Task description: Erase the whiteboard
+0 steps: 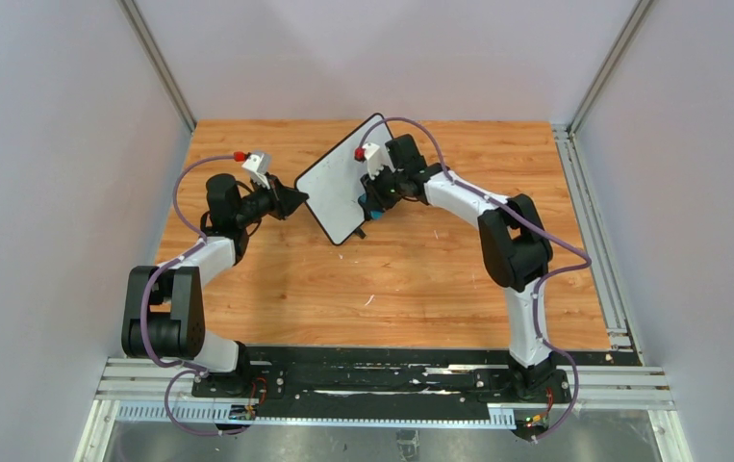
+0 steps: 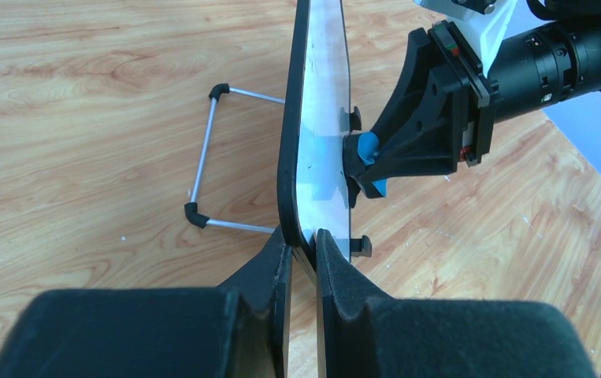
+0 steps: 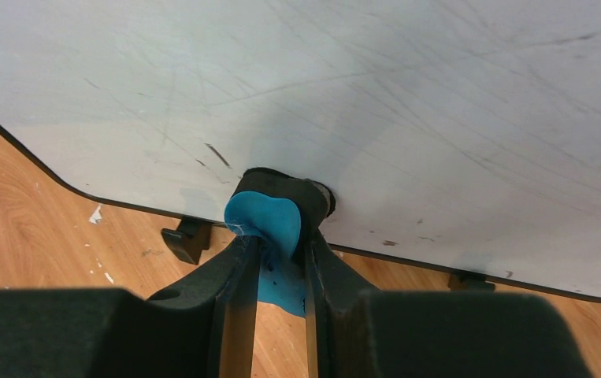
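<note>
top external: whiteboard [image 1: 336, 188], wood table [image 1: 392, 279], grey walls [image 1: 55, 144]

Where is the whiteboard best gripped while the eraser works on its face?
Grip the whiteboard by its thin framed side edge, edge-on from the left, as the left pincer does. It stands on edge, so jaws straddle front and back, leaving the face free for the blue eraser in the right pincer.

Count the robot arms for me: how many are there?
2. The left arm comes from the left, left hand gripping the whiteboard's edge; the right arm from the right, right hand pressing a blue eraser to it.
</note>
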Robot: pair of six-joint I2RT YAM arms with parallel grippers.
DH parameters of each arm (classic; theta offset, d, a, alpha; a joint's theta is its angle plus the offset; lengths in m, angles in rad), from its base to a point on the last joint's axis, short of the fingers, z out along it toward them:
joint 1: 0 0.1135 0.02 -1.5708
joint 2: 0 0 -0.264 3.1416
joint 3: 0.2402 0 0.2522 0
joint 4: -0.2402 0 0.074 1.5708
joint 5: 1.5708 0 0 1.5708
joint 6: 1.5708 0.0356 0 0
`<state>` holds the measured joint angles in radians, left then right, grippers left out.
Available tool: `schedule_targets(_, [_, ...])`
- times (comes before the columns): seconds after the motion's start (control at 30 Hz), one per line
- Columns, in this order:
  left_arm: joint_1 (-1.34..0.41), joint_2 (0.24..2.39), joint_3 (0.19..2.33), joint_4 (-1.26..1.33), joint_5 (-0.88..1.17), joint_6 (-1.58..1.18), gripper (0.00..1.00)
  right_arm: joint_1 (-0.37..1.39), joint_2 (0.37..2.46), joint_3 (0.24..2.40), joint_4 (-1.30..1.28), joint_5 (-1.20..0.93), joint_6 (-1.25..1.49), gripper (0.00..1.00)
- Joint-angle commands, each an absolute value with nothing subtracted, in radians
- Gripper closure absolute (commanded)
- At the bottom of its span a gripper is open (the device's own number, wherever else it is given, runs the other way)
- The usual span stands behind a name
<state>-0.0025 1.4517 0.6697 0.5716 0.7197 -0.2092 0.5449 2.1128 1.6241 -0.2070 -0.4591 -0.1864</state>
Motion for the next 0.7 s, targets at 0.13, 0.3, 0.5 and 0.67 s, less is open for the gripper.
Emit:
schedule_targets(0.13, [-0.012,1.473,0.671,0.486,0.719,-0.091,1.0,0.617,2.09,1.62,-0.197,-0.482,-0.164,0.99])
schedule_targets(0.3, [-0.014,1.47,0.669,0.485,0.716,-0.088,1.0,0.619,2.11,1.68,-0.23,-0.477,-0.171,0.99])
schedule_targets(0.5, [-0.015,1.467,0.667,0.482,0.717,-0.086,1.0,0.618,2.117,1.713,-0.246,-0.469,-0.184,0.99])
schedule_targets(0.67, [-0.017,1.468,0.669,0.479,0.715,-0.085,1.0,0.618,2.122,1.716,-0.252,-0.467,-0.185,0.99])
